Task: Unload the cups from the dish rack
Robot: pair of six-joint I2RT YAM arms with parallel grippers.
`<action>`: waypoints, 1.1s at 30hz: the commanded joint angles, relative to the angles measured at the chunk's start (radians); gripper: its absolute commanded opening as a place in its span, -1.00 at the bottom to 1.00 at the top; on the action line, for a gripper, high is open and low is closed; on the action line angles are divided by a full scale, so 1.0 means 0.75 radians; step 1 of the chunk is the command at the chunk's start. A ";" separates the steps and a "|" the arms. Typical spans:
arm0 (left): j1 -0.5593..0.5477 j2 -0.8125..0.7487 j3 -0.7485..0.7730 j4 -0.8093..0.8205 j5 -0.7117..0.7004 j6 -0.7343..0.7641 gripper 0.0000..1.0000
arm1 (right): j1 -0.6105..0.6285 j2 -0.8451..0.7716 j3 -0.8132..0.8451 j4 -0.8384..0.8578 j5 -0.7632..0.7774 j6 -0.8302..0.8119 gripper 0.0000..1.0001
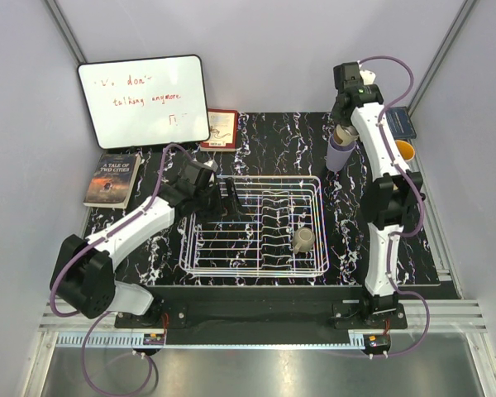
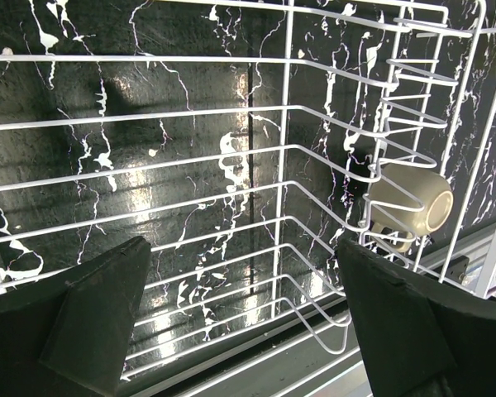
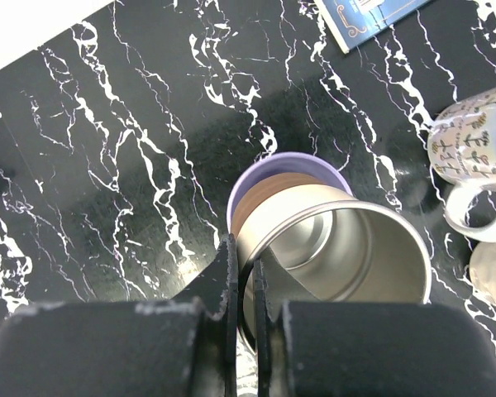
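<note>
Nesting tan cup [image 3: 355, 240] into lavender cup [image 3: 273, 165]: right gripper [image 3: 245, 273] pinches its rim, lower it centred; left gripper [image 2: 241, 265] wide, empty.

**Background clutter on the table**

So the table [image 1: 273, 145] is this black marble-look top with white veins. Leaning on the back wall at far left there's a whiteboard [image 1: 143, 101] with red marker scribble on it. Just in front of its left corner lies a paperback, A Tale of Two Cities [image 1: 113, 179]. A small red-bordered booklet [image 1: 221, 129] sits by the whiteboard's right corner. Over at far right there's a dark blue book [image 1: 399, 122], and near it a patterned white mug [image 3: 471, 157] with a handle, orange inside.
</note>
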State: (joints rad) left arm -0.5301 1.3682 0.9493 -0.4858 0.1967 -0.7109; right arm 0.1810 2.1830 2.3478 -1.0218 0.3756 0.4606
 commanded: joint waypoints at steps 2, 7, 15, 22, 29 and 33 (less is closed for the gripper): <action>-0.001 0.015 0.053 0.003 -0.029 0.019 0.98 | 0.000 0.059 0.087 0.008 0.037 -0.001 -1.00; -0.001 0.029 0.056 -0.001 -0.035 0.021 0.98 | 0.002 0.090 0.095 0.002 0.043 -0.005 -1.00; -0.001 0.064 0.066 -0.005 -0.025 0.023 0.98 | 0.002 0.149 0.097 -0.004 0.015 -0.017 -0.82; -0.001 0.070 0.066 -0.003 -0.029 0.027 0.98 | 0.002 0.125 0.175 -0.002 0.002 -0.003 -0.01; -0.003 0.076 0.086 -0.007 -0.021 0.038 0.98 | 0.010 -0.024 0.183 -0.004 -0.067 0.028 0.22; -0.015 0.080 0.121 -0.005 0.010 0.052 0.98 | 0.057 -0.245 0.083 -0.002 -0.218 0.055 0.39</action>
State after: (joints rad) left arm -0.5304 1.4273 0.9752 -0.5076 0.1871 -0.6994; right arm 0.1852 2.2364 2.4424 -1.0420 0.3199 0.4698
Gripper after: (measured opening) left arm 0.987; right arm 0.660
